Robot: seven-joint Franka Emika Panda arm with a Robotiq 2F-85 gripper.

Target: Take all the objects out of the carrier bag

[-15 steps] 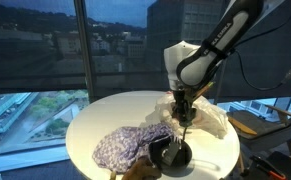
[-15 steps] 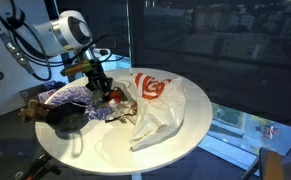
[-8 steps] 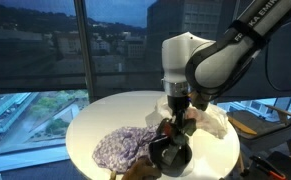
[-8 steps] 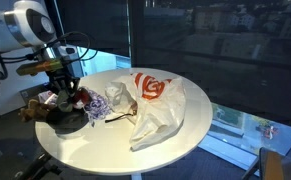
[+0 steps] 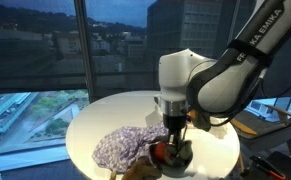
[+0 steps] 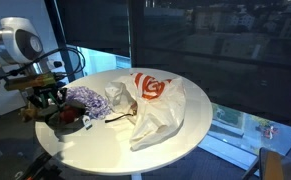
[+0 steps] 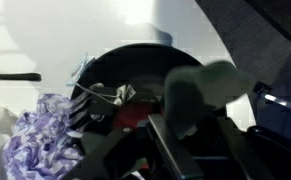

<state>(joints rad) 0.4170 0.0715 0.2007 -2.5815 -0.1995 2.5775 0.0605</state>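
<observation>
Round white table (image 5: 93, 115) fills the lower half of both exterior views, set against a dark window with a city beyond it.

Robot arm (image 5: 220, 85): enters from the upper right of that frame and bends down over the table's near right part. In an exterior view it stands at the upper left (image 6: 15, 45).

Carrier bag (image 6: 161, 115): crinkly white plastic with a red mark, lying slack across the centre and right of the table. It sits well apart from the gripper.

Lilac-and-white cloth (image 5: 120, 148): out of the bag, heaped on the table at lower centre. In an exterior view it lies left of the bag (image 6: 85, 97); in the wrist view it takes the lower left corner (image 7: 35, 145).

Dark round bowl (image 5: 180, 158): out of the bag, on the table just beside the cloth and directly under the gripper. It shows at the table's left edge in an exterior view (image 6: 67, 122) and as a black disc across the middle of the wrist view (image 7: 135, 65).

Tan-brown plush lump (image 5: 135, 172): at the bottom edge of the frame, next to the bowl and cloth. In an exterior view it sits at the far left (image 6: 30, 110).

Gripper (image 5: 173, 148): pointed down, tips at the bowl (image 6: 50, 100). One pale grey-green object (image 7: 210, 88) shows in the wrist view, blurred — the jaws are parted.

Small red item (image 7: 135, 113): inside the bowl, near the fingertips; contact not determinable.
</observation>
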